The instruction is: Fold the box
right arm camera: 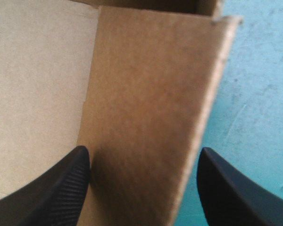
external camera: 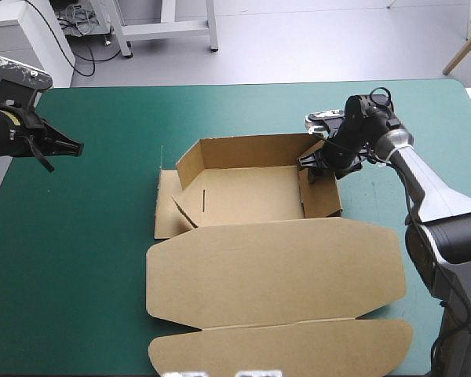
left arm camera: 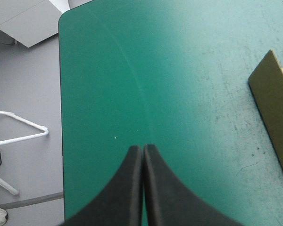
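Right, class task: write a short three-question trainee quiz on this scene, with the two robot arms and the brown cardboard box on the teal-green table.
1. True or false: the left gripper, with its black fin-shaped fingers, is shut and clear of the brown cardboard box.
2. Multiple choice: the right gripper stands open
A) above the lid
B) astride the raised right wall
C) over bare table
3. Fill in: the large lid flap lies ___ on the teal-green cover.
Key: 1 true; 2 B; 3 flat.
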{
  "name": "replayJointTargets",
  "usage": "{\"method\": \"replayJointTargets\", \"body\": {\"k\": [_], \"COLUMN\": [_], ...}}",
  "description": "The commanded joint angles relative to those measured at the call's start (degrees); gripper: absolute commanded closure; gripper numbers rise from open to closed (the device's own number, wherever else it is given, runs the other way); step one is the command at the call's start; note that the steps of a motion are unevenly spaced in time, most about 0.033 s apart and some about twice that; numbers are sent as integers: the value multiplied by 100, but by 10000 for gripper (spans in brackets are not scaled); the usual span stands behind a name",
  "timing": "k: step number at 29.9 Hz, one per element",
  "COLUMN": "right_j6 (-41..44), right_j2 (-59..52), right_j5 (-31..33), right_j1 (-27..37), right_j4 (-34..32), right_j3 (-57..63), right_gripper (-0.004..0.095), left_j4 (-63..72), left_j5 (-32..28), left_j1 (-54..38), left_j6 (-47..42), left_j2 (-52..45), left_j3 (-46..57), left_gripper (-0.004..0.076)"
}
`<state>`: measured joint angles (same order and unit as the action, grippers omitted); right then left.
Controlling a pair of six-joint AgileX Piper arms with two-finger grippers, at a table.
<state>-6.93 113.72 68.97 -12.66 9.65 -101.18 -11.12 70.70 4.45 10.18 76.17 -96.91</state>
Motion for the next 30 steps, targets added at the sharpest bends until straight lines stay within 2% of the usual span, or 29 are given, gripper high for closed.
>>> {"method": "replayJointTargets", "body": {"k": [1, 4, 8, 11, 23, 27, 30], "right_j6": [-50, -50, -50, -50, -436, -682, -908], "right_j2": [-269, -256, -256, -256, -654, -1120, -1482], "right_j5": [-95, -75, -9, -9, -8, -8, -8], "right_j1": [17, 17, 17, 17, 176, 394, 621], "right_j4": [126, 130, 155, 247, 300, 343, 596], "right_j3": [-166, -166, -166, -166, -178, -178, -178], "right_gripper": [369, 518, 788, 923, 927, 927, 927], "left_j4": [-62, -62, -62, -143, -632, -870, -380], "left_j5": [-252, -242, -252, -253, 56, 35, -10], "left_j1": [5, 5, 5, 5, 5, -72, -474], "left_j6": [-51, -51, -51, -97, -296, -296, -163], "left_j2": [-156, -156, -156, -156, -156, -156, -156], "left_j3": [-140, -140, -140, -140, -113, 193, 600], "left_gripper": [734, 734, 734, 734, 733, 724, 705]}}
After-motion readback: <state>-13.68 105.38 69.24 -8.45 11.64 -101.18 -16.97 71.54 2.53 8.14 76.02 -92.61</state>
